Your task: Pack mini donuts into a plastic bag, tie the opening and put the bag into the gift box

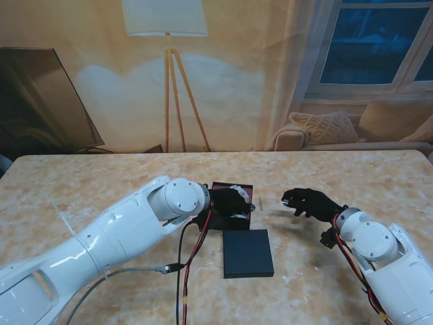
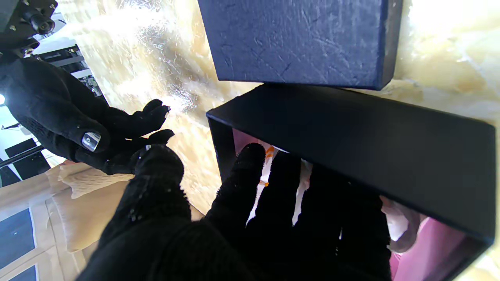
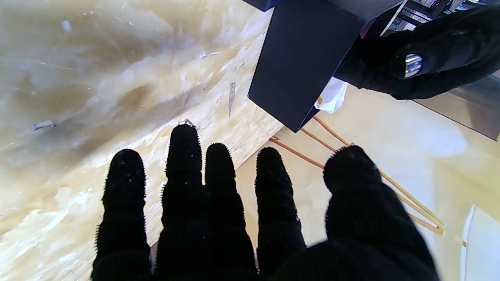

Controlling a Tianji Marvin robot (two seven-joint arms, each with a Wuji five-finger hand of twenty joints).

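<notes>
Nearest to me, the box lid [image 1: 248, 253] is lying flat on the marble table [image 1: 81, 183], just in front of the gift box [image 1: 231, 206] and almost touching it. If the box is being pushed toward me, it can bump this lid.

Next, the left hand [image 1: 229, 201] is reaching into the open gift box, its fingers [image 2: 238, 183] lying together on the plastic bag [image 2: 265, 168], which is already sitting inside against the pink lining. I cannot tell whether the fingers are gripping the bag or only pressing it. If plastic is sticking to the glove, lifting the hand could be dragging the bag out again, and a loose knot could be letting donuts fall. The donuts themselves are not visible.

Farther to the right, the right hand [image 1: 310, 202] is hovering apart from the box, fingers loosely spread and holding nothing, so it is not steadying the box.
</notes>
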